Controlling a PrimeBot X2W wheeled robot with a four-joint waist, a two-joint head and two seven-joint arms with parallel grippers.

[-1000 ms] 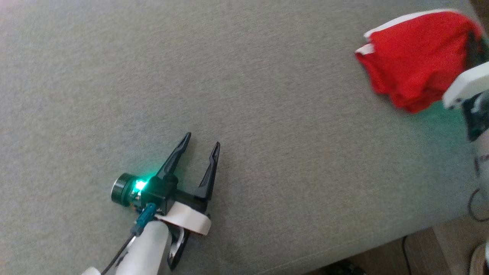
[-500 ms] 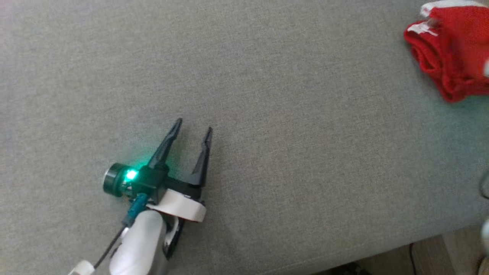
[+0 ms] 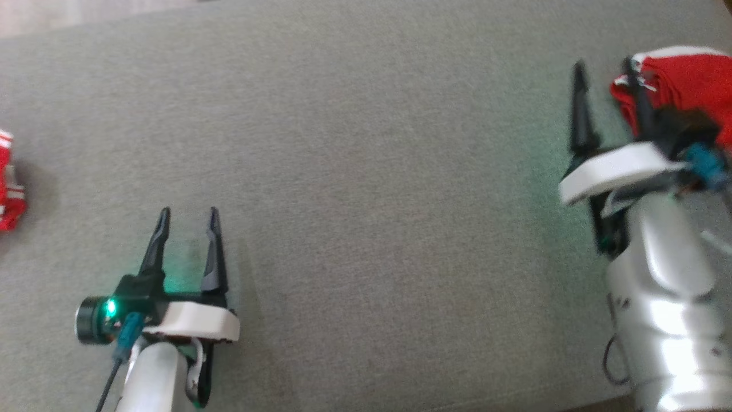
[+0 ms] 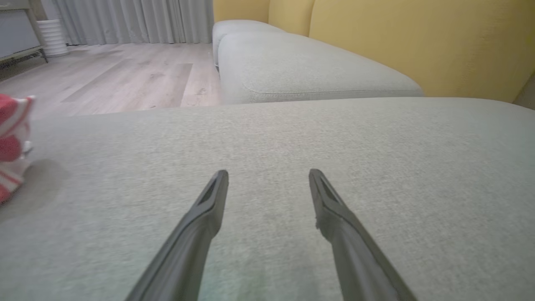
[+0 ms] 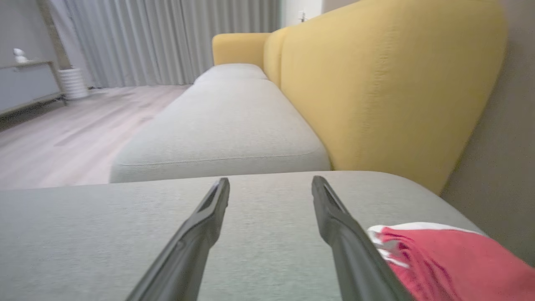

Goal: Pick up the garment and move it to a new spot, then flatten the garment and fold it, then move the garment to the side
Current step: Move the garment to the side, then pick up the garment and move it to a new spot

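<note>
Fingers [image 3: 582,114] of the right gripper [image 3: 605,68] spread wide at upper right of the head view, clamped on nothing, one overlapping the garment [image 3: 692,80] in that view but well above it. Garment folded in a red-and-white packet at the far right edge of the grey sofa cushion [image 3: 389,171], lower right in the right wrist view, apparently set aside for good, hence the empty grip. Left gripper [image 3: 189,213] low at lower left, fingers [image 3: 213,252] likewise apart and holding nothing, well apart from the garment, on the move. At the left edge, a separate red-and-white striped cloth [image 3: 8,189], near the left gripper but not touching. Beyond, in the wrist views, yellow sofa back [image 5: 376,83], second seat cushion [image 5: 225,125], wood floor [image 4: 104,79], curtains [image 5: 167,42]. Only likely snag: the garment itself, though well below the right fingers.
</note>
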